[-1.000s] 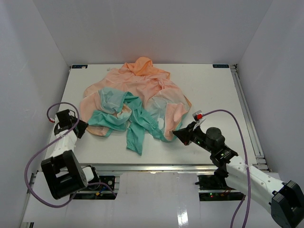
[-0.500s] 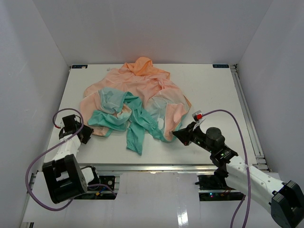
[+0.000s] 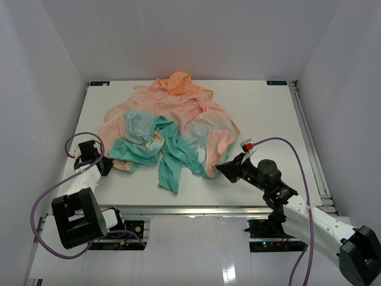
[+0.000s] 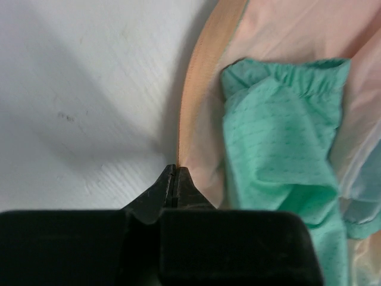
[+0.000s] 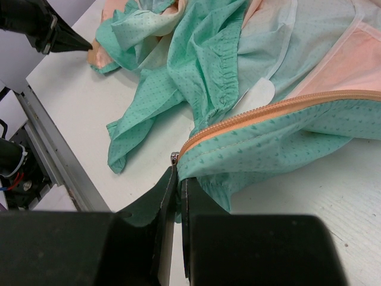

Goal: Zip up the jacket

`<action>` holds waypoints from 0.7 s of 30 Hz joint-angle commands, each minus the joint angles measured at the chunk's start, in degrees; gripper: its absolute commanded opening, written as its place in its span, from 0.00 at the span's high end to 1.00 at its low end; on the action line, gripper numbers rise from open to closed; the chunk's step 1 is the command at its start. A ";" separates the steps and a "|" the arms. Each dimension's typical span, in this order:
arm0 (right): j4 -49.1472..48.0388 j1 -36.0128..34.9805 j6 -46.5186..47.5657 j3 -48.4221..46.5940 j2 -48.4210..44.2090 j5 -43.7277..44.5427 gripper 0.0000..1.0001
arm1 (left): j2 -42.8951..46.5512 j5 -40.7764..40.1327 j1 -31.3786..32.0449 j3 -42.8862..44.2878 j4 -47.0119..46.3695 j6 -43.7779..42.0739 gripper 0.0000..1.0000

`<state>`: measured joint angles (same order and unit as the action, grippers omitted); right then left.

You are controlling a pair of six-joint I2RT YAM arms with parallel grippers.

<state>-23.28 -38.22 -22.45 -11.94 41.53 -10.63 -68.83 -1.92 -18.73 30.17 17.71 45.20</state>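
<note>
Jacket (image 3: pixel 178 119) lies crumpled across the middle of the bench (image 3: pixel 268 113), its peach hood toward the far edge and its teal hem and sleeves spilling toward the near edge.

The right gripper (image 3: pixel 219 168) sits at the near-right side of the heap; its jaws are clenched on the teal hem corner just where the zipper (image 5: pixel 268 110) ends, with the small metal end piece (image 5: pixel 174 157) touching the tips. From there the peach zipper line runs away from the jaws into the heap, so its long axis leads off from this grip.

The left gripper (image 3: pixel 105 165) is at the near-left side of the heap, jaws pressed together; their tips meet the end of a peach band (image 4: pixel 199 89) that runs straight away from them. The jaws have just pinched the cloth there. A teal sleeve cuff (image 4: pixel 280 95) lies just beside that band.

Bunched teal sleeves lie between the two grippers, which are well apart; the jacket is not yet zipped. The right arm is nearer the zipper's bottom end, but the coming move is likely the left arm shifting the cloth on its side.
</note>
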 commanded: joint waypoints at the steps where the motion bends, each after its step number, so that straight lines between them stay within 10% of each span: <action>1: -1.41 0.23 0.32 -1.57 -1.43 0.55 0.92 | -1.28 -8.68 -0.53 13.84 6.96 -6.22 1.00; 6: -1.18 0.23 0.20 -1.33 -1.69 0.77 0.92 | 4.15 -15.43 -0.61 22.77 10.09 -14.85 1.00; 11: -1.49 0.16 0.05 -1.33 -0.96 0.70 0.92 | 3.25 3.27 3.34 34.53 11.55 -27.13 1.00; 15: -1.68 0.23 -0.26 -1.64 0.11 0.92 0.92 | -7.51 0.60 24.60 46.87 22.37 -31.22 1.00; 21: -1.67 0.07 -0.86 -1.89 2.19 0.97 0.92 | -10.21 -5.19 48.22 38.54 19.65 -28.63 1.00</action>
<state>-22.87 -38.22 -22.67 -11.94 42.74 -10.15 -78.87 -5.18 18.29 74.64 33.05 17.36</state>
